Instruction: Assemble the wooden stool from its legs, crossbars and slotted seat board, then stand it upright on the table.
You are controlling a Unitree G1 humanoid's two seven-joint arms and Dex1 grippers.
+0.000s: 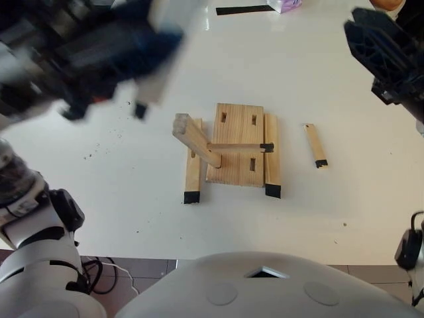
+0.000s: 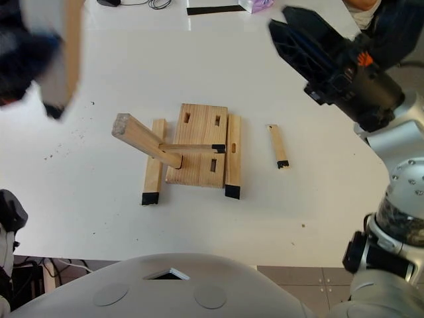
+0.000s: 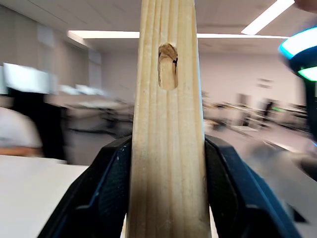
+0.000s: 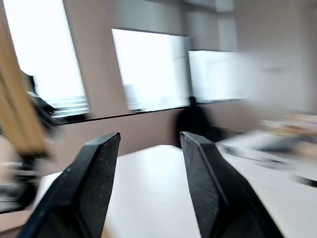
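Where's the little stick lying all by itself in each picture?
Left eye view: the loose crossbar lies on the white table, right of centre.
Right eye view: same spot, just right of centre.
Shared landmark: the slotted seat board, which is to the crossbar's left in both eye views.

I find the lighting bright and even. Beyond the left gripper [image 3: 168,144] the ceiling strips [image 3: 104,34] glare; background behind it and the right gripper [image 4: 150,136] smears with motion blur.

White table [image 1: 132,218], black strip of tape [image 1: 244,10] flat near the table's far edge, pale purple packet [image 1: 285,4] just beside the strip, dark cables [image 2: 158,3] at that far edge, dark specks [image 1: 88,156] scattered on the table's left part.
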